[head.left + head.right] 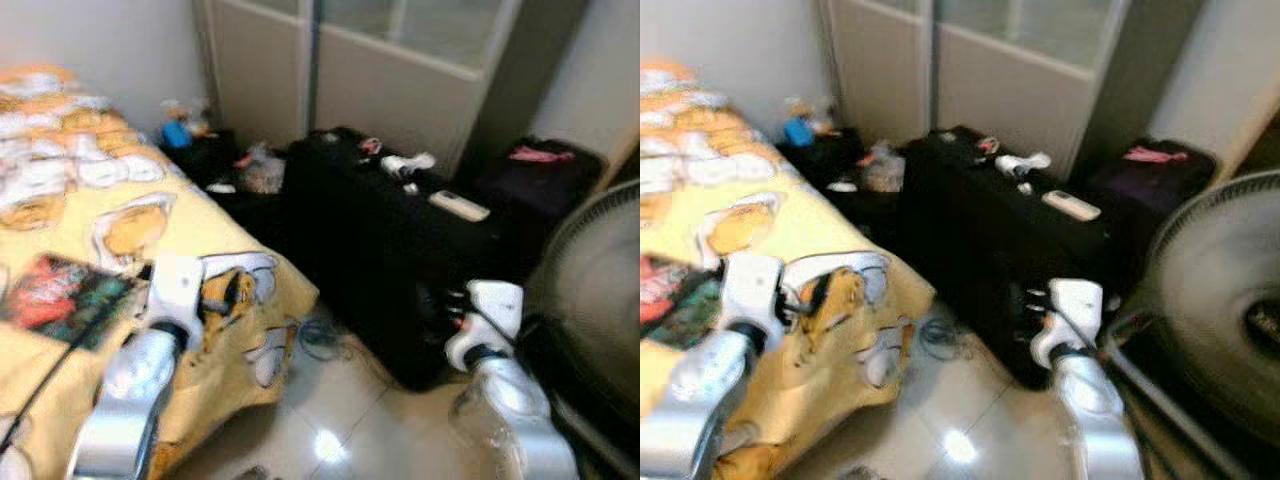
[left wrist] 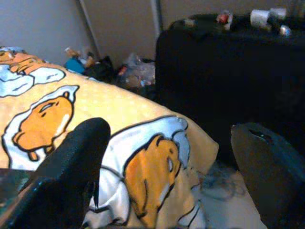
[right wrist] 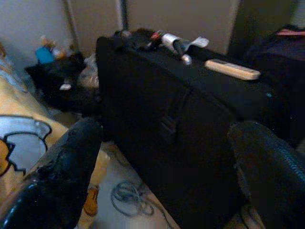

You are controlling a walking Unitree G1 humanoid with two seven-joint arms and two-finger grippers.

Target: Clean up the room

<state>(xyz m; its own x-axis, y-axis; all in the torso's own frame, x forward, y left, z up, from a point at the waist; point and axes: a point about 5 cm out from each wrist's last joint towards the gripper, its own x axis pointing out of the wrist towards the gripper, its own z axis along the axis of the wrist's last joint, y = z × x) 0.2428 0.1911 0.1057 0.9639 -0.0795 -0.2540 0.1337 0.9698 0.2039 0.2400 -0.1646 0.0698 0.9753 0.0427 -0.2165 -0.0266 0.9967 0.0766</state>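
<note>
My left gripper (image 2: 169, 131) hangs open over the corner of the bed (image 1: 200, 230), above its yellow cartoon-print cover, nothing between its fingers. My right gripper (image 3: 167, 129) is also open and empty, held in front of a large black suitcase (image 1: 370, 240) that stands on the floor beside the bed. On the suitcase's top lie a white remote control (image 3: 232, 69) and a small silver-and-white item (image 3: 174, 43). A dark book (image 1: 70, 295) lies on the bed to the left of my left arm. A coil of cable (image 3: 127, 194) lies on the tiled floor between bed and suitcase.
A big standing fan (image 1: 590, 270) is close on my right. A dark bag with a pink thing on it (image 1: 540, 165) sits behind the suitcase. Clutter fills the far corner: a blue item (image 1: 177, 132), a plastic bag (image 1: 262, 170), black bags. Sliding doors (image 1: 400, 80) are behind.
</note>
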